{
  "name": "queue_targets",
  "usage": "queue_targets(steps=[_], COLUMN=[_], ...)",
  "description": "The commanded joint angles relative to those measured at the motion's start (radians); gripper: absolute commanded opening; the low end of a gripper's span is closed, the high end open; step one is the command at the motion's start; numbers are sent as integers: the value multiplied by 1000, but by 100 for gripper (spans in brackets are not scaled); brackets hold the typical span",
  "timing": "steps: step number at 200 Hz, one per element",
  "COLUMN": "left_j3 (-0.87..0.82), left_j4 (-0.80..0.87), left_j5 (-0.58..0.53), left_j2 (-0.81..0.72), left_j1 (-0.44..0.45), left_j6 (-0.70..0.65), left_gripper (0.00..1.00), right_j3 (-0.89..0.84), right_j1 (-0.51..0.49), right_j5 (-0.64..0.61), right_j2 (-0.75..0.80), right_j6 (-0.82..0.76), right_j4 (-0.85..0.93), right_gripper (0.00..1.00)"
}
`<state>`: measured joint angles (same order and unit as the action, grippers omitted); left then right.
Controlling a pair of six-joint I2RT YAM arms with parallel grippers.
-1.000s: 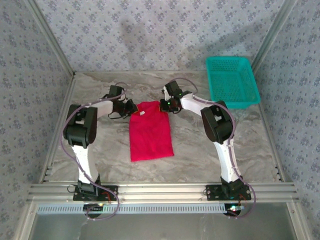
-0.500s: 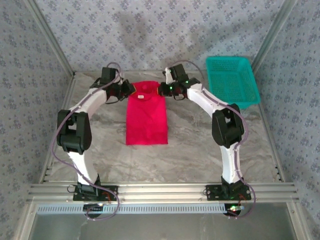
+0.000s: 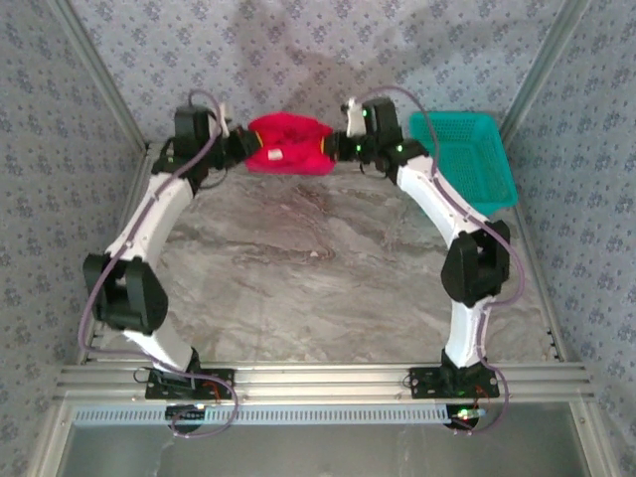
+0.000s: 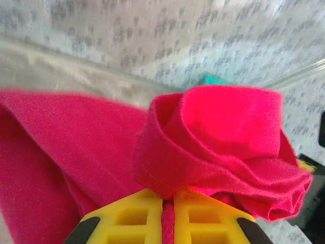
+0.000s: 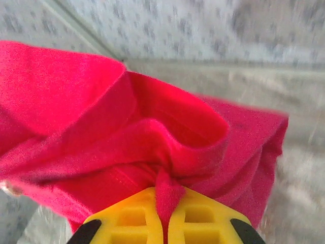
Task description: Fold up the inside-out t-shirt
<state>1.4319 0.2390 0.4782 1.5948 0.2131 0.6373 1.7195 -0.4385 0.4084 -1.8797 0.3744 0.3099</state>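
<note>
We hold the t-shirt (image 3: 288,146) bunched up and, it seems, raised above the far edge of the tabletop (image 3: 328,258). It is strung between the two arms. The left jaws are clenched on a fold at its left end, and the right jaws are clenched on a pinch at its right end. Its long axis runs left to right, and neither arm is nearer. We judge that laying it flat needs both arms to draw it towards us together.

Top cam sits high behind the arm bases (image 3: 187,379), looking down across the grey marbled tabletop (image 3: 328,288). Both wrist cams peek over their yellow plastic fingers (image 4: 142,203) (image 5: 142,199), right up against opposite ends of the bright red cloth t-shirt (image 3: 288,146) the top view also catches.
</note>
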Motion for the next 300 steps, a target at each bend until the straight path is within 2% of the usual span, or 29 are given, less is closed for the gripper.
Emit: queue_targets(steps=[1, 25, 35, 50, 84, 116, 181, 222, 245, 259, 271, 300], left_j3=[-275, -490, -517, -487, -334, -274, -412, -540, -586, -600, -614, -608], left_j4=[-109, -143, -135, -75, 16, 18, -12, -33, -54, -74, -91, -146], left_j5=[-38, -74, -73, -93, -99, -65, -145, -266, -320, -329, -335, -289], left_j2=[-114, -213, -225, -206, -23, 137, 70, -4, 27, 63, 90, 152], left_j1=[26, 39, 41, 42, 36, 6, -29, -29, -34, -33, -34, -29], left_j6=[9, 47, 46, 14, -58, -42, -9, -16, -19, -13, 5, 40], left_gripper=[0, 0, 0, 0, 0, 0, 0, 0, 0, 0, 0, 0], right_j3=[-283, -516, -582, -588, -393, -225, -67, 29, 143, 225, 276, 241], right_j1=[-56, -100, -103, -98, -67, -40, -64, -89, -105, -119, -130, -151], right_j5=[14, -34, -53, -82, -92, -41, -17, -49, -64, -63, -66, -59], right_j2=[93, 193, 220, 224, 55, -142, -270, -333, -426, -489, -523, -488], right_j6=[21, 71, 87, 91, 64, 59, 56, 49, 72, 89, 105, 110], right_j4=[-94, -174, -193, -196, -104, -50, 2, 59, 125, 183, 223, 222], right_gripper=[0, 0, 0, 0, 0, 0, 0, 0, 0, 5, 5, 0])
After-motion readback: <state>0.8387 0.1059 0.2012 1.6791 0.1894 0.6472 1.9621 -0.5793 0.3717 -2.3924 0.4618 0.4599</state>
